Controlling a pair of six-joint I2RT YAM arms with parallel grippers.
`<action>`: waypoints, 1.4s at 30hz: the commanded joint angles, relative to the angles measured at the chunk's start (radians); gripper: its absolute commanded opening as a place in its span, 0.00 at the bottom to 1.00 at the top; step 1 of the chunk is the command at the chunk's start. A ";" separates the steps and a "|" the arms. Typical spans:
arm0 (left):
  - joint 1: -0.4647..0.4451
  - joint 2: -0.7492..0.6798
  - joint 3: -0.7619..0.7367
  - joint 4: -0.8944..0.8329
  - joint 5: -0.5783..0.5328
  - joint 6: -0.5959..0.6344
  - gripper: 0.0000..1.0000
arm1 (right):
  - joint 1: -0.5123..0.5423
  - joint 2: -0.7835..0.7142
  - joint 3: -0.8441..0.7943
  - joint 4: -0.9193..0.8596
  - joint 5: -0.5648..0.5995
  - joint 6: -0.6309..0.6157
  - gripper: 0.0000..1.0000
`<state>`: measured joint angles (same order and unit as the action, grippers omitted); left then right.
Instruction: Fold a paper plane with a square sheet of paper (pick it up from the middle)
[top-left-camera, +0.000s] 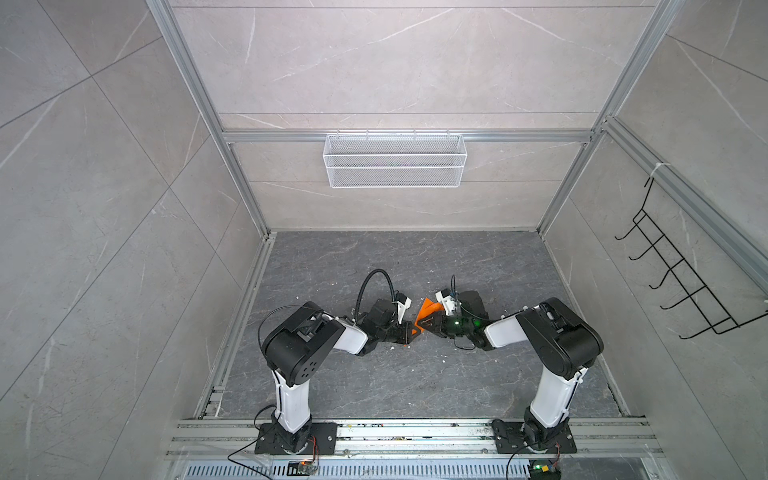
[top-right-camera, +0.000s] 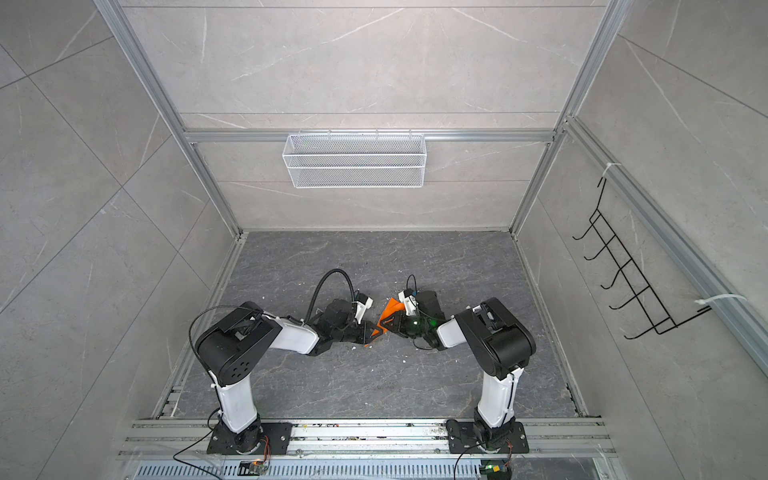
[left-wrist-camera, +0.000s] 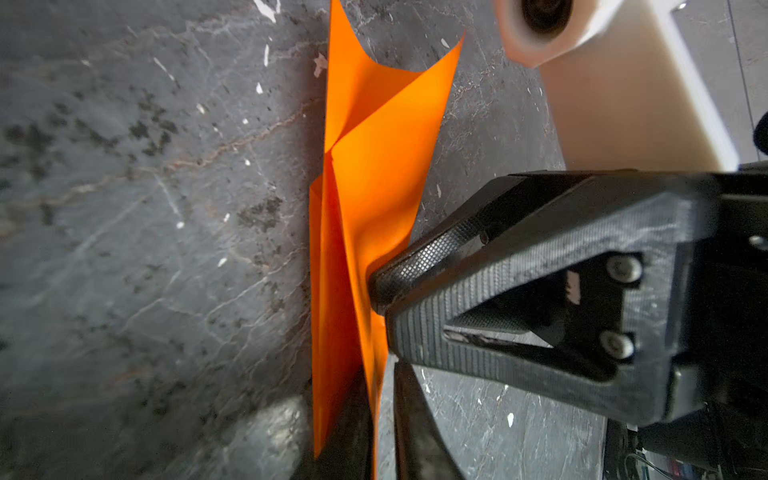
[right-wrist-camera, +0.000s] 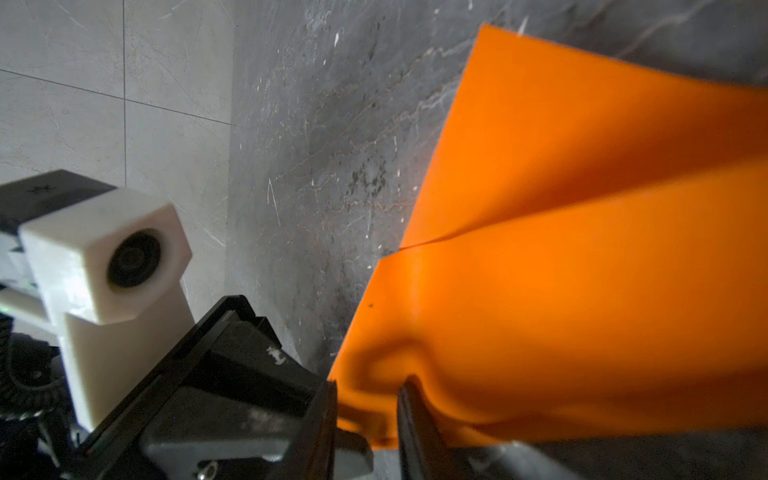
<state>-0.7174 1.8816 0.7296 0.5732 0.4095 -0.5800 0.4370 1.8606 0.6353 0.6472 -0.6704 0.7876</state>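
While the right gripper (left-wrist-camera: 376, 291) pinches the half-folded square sheet of paper (left-wrist-camera: 374, 166) on edge at the middle of the table (top-left-camera: 374, 270), apparently steadying its crease, the left gripper (left-wrist-camera: 380, 374) has its jaws slightly parted around it.

arms: left arm (top-left-camera: 299, 349) and right arm (top-left-camera: 561, 336) both mix glossy white link shells with chunky black joint housings
fingers: right gripper (left-wrist-camera: 376, 286) is ribbed matte black plastic with a cross-hatched grip pad (left-wrist-camera: 432, 253) and two silver screws (left-wrist-camera: 623, 268)
wrist cams: blocky white camera housing (right-wrist-camera: 104, 257), round dark lens
cables: black cable (top-left-camera: 376, 271) looping off the left wrist (pretty fat one)
lights: green LED (top-left-camera: 456, 322) glowing on the right wrist
bases: black base plates (top-left-camera: 324, 436), bolted down
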 joint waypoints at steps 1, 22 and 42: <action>0.011 0.012 -0.016 -0.174 -0.026 0.006 0.17 | -0.008 0.006 0.008 -0.037 0.012 -0.026 0.29; 0.053 -0.128 0.034 -0.343 0.080 -0.112 0.29 | -0.011 0.036 0.008 -0.040 0.009 -0.025 0.29; 0.082 -0.116 0.183 -0.605 0.152 -0.085 0.21 | -0.011 0.044 0.011 -0.046 0.005 -0.029 0.29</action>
<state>-0.6369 1.7496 0.8948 0.0284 0.5335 -0.6865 0.4294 1.8748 0.6399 0.6449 -0.6819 0.7807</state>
